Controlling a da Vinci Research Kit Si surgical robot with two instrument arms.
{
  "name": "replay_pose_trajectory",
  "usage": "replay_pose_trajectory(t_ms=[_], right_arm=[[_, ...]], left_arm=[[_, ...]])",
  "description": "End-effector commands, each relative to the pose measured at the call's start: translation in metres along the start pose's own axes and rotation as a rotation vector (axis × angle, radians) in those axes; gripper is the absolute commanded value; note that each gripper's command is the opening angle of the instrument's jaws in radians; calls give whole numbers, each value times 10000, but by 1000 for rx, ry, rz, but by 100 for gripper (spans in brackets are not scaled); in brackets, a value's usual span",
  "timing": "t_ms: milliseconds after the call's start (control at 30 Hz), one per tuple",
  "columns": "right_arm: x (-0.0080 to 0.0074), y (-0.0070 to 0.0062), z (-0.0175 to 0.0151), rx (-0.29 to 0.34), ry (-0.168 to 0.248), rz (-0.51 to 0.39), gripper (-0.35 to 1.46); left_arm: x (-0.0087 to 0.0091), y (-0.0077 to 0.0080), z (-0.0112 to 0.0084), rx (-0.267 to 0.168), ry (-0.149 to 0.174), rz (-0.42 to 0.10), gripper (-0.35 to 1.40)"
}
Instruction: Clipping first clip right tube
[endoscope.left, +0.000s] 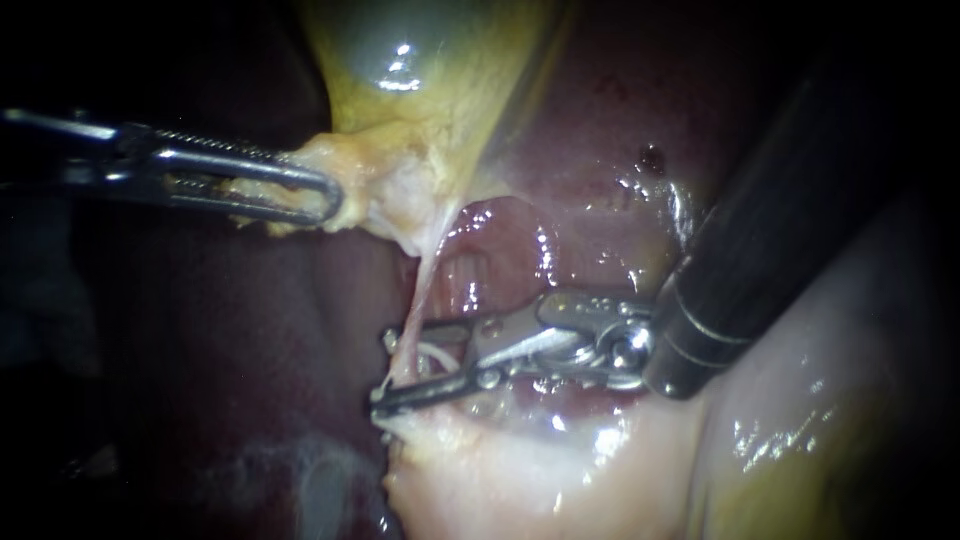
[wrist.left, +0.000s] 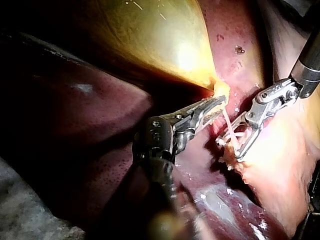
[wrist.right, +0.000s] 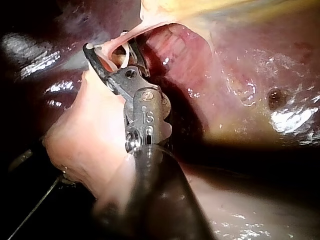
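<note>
A thin pale tube (endoscope.left: 420, 290) runs taut from the yellow gallbladder (endoscope.left: 420, 60) neck down to pale tissue below. My right instrument (endoscope.left: 386, 372) comes in from the upper right. Its jaws stand open astride the tube, with a gap showing between them and a whitish strand (endoscope.left: 438, 358) lying inside it. In the right wrist view the same jaws (wrist.right: 112, 47) curve round the tube (wrist.right: 125, 37). My left instrument (endoscope.left: 325, 200) is shut on yellowish tissue at the gallbladder neck and holds it out to the left. The left wrist view also shows this grip (wrist.left: 220, 102).
Dark red liver (endoscope.left: 600, 150) lies behind and around the tube. A mound of pale fatty tissue (endoscope.left: 520, 470) sits under the right jaws. The thick dark shaft (endoscope.left: 760, 220) of my right instrument covers the upper right. The far left is dark.
</note>
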Motion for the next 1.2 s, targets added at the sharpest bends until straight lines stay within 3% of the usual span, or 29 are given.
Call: replay_pose_trajectory(t_ms=[33,233,500,733,967,1200], right_arm=[[0,0,-2,1,-1,-1,49],[-2,-2,-18,-13,3,6,49],[-13,-5,-61,-41,-41,5,49],[-17,-12,-88,-32,-45,5,50],[-14,-19,-93,-28,-49,6,50],[-7,-32,-84,-18,-23,9,50]], left_arm=[[0,0,0,0,0,0,-35],[0,0,-1,-1,0,0,-35],[0,-1,-1,-1,0,0,-35],[-1,-1,-1,-1,0,1,-35],[-1,-1,-1,-1,-1,1,-35],[-1,-1,-1,-1,-1,1,-35]])
